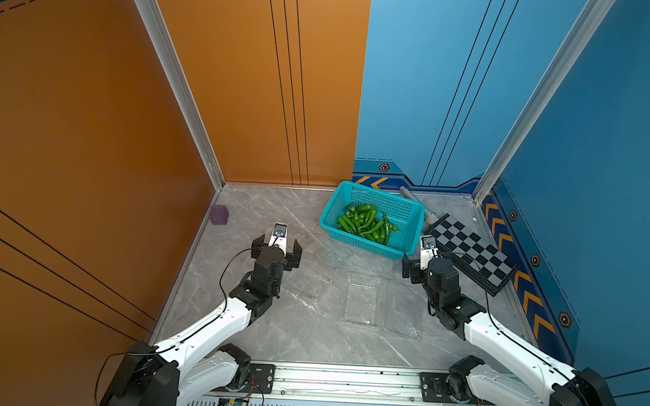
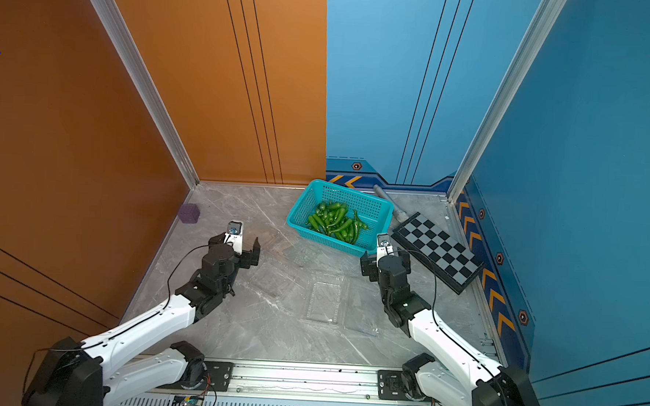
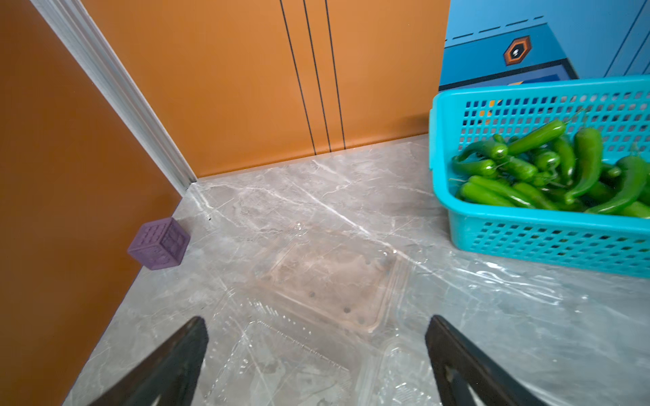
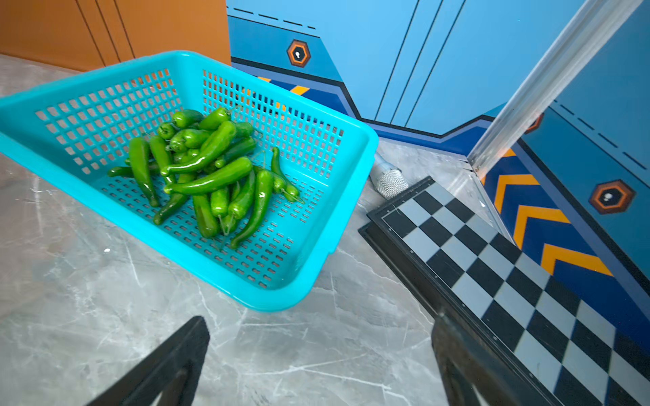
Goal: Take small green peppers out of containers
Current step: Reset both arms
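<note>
Several small green peppers lie heaped in a teal perforated basket at the back of the table. Clear containers lie open on the table's middle with no peppers in them; another container lies nearer the left arm. My left gripper hangs open over that container's edge. To the right, my right gripper is open over bare table, just in front of the basket's near corner.
A purple cube sits by the orange left wall. A folded chessboard lies along the blue right wall, close to my right gripper. A microphone lies behind the basket.
</note>
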You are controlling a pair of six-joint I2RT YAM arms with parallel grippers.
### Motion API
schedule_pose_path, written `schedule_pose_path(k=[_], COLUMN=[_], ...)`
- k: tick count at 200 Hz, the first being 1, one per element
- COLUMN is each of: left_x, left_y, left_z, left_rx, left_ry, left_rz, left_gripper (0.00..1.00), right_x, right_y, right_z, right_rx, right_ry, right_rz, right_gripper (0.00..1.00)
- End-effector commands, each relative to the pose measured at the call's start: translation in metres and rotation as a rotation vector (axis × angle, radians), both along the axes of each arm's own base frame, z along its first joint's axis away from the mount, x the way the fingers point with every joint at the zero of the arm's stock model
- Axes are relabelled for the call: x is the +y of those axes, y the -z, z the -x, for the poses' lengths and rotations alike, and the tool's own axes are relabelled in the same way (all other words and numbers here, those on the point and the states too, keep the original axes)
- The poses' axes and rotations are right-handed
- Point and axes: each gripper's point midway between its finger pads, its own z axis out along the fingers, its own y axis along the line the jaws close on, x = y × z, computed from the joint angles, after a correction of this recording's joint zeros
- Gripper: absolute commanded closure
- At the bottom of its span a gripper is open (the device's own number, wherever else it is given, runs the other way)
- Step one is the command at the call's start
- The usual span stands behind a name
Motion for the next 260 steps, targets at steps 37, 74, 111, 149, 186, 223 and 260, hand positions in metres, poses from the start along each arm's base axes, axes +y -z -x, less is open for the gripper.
schedule_pose_path(k=[37, 74, 111, 149, 186, 223, 260], left_x=[0.051, 0.072, 0.084, 0.086, 0.082, 0.081, 0.081], left_y=[0.013, 0.029, 0.049, 0.075, 0.083, 0.085, 0.085], left_z=[0.015, 0.004, -0.006, -0.024, -0.028, -0.027, -0.028], left_rx=[-0.107, -0.108, -0.118, -0.091, -0.098, -0.108, -0.106], left_ry=[-0.112, -0.142, -0.17, -0.163, -0.142, -0.139, -0.142], left_rz=[-0.036, 0.058, 0.07, 0.091, 0.084, 0.078, 0.073], left_gripper=[0.01, 0.01, 0.01, 0.01, 0.01, 0.01, 0.01], right_x=[-0.03, -0.053, -0.08, -0.097, -0.093, -0.093, -0.091], right_y=[0.002, -0.003, -0.004, 0.015, 0.039, 0.058, 0.062], right_z=[-0.002, 0.002, -0.001, -0.012, -0.032, -0.038, -0.037], right_rx=[-0.054, -0.096, -0.166, -0.167, -0.163, -0.176, -0.188], right_ry=[0.129, 0.185, 0.252, 0.28, 0.242, 0.22, 0.211], right_rz=[0.045, 0.059, 0.055, -0.009, -0.053, -0.084, -0.077], right_gripper=[0.0, 0.0, 0.0, 0.0, 0.0, 0.0, 0.0])
